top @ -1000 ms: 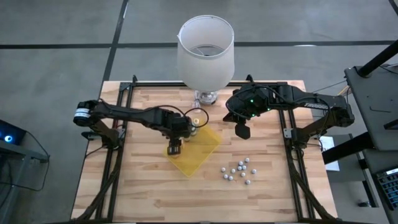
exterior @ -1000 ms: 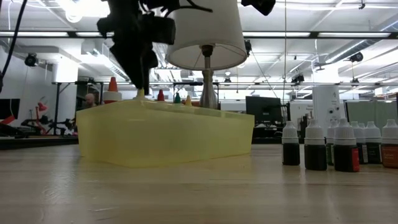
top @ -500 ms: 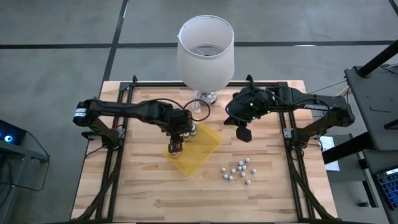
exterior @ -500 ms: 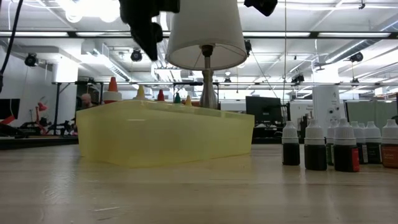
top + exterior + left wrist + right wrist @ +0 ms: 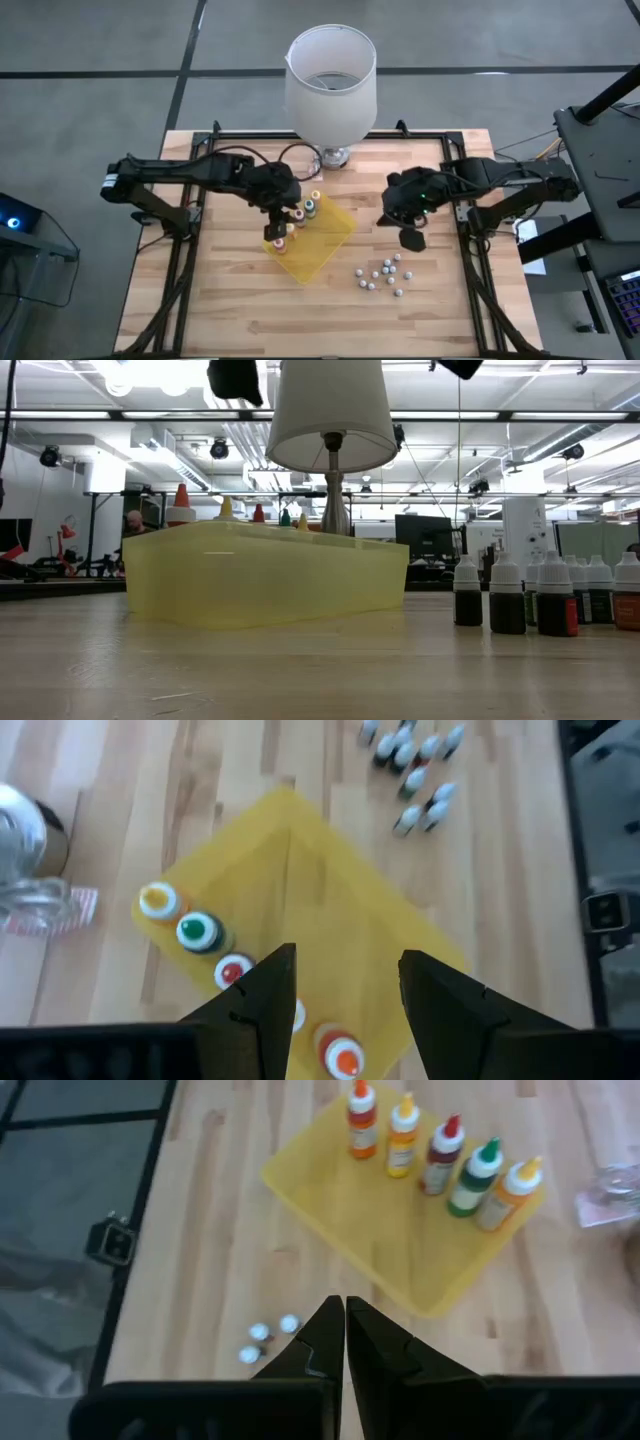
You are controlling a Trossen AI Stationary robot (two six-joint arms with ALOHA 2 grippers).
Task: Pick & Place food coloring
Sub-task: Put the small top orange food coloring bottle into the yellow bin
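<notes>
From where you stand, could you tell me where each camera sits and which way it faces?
High view: overhead, straight down on the yellow tray; both arms show.
Low view: at tabletop height, level across the tray wall to the lamp; arm parts at top.
Left wrist view: above the tray; the open left pincer in front.
Right wrist view: above the table; the shut right pincer in front.
Both wrist views share the five tray bottles.

- You have five food coloring bottles (image 5: 442, 1152) standing in one row in the yellow tray (image 5: 380, 1230): caps orange, yellow, red, green and yellow-orange.
- You have one tray and one white-shaded lamp (image 5: 331, 85).
- You have a cluster of small white-capped bottles (image 5: 383, 274) on the bare wood; about eleven show from above.
- You have two arms, each with one gripper.
</notes>
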